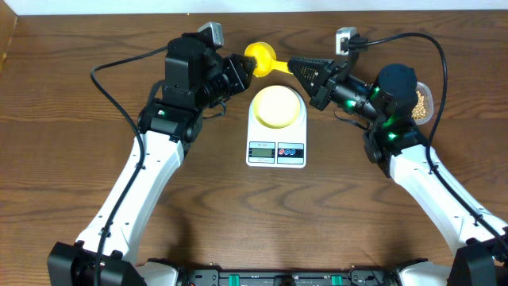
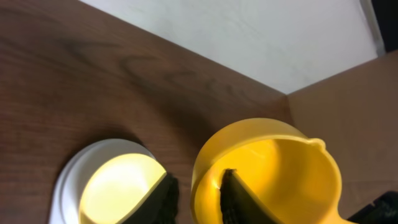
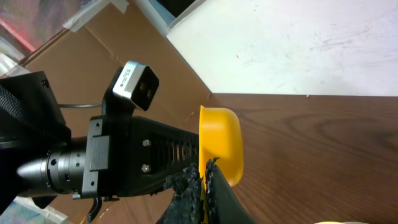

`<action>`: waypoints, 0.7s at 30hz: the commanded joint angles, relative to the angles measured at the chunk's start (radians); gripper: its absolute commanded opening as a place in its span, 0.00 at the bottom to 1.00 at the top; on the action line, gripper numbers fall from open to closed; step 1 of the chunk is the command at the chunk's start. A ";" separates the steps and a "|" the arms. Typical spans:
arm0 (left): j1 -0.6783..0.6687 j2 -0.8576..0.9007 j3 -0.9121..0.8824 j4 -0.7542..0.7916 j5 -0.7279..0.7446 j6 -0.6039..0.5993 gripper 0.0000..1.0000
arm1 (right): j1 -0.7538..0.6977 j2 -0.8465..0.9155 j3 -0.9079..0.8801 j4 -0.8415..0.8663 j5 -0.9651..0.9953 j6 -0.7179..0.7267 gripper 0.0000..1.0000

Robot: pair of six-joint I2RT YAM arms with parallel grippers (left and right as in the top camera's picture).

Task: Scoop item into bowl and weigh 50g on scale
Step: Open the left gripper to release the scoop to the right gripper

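Bowl (image 1: 277,106) sits on the scale (image 1: 276,151) platform. I see the yellow scoop (image 1: 261,56) just behind it. Right gripper (image 1: 292,65) is clamped on its handle, left gripper (image 1: 248,70) slightly parted astride its rim. Beans (image 1: 426,100) far right, behind right arm.

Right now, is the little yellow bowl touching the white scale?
Touching. The overhead view shows the bowl sitting on the scale. The left wrist view shows it resting there too, with no gap.

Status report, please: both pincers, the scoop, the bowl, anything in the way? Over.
Right pincer shut on yellow scoop handle; left pincer open astride its rim. Bowl empty on scale. Nothing over bowl.
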State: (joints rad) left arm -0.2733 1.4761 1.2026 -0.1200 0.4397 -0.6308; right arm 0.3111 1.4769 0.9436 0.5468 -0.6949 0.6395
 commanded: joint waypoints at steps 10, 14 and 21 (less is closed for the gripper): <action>0.003 -0.012 -0.006 0.002 0.003 0.049 0.89 | 0.011 0.003 0.019 -0.005 0.060 -0.009 0.01; 0.022 -0.014 -0.006 0.002 0.005 0.062 0.89 | 0.010 0.003 0.019 -0.013 0.167 -0.057 0.01; 0.048 -0.014 -0.006 0.002 0.005 0.113 0.90 | -0.008 0.003 0.019 -0.012 0.380 -0.121 0.01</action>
State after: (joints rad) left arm -0.2367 1.4761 1.2026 -0.1207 0.4400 -0.5793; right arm 0.3107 1.4769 0.9436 0.5354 -0.4816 0.5728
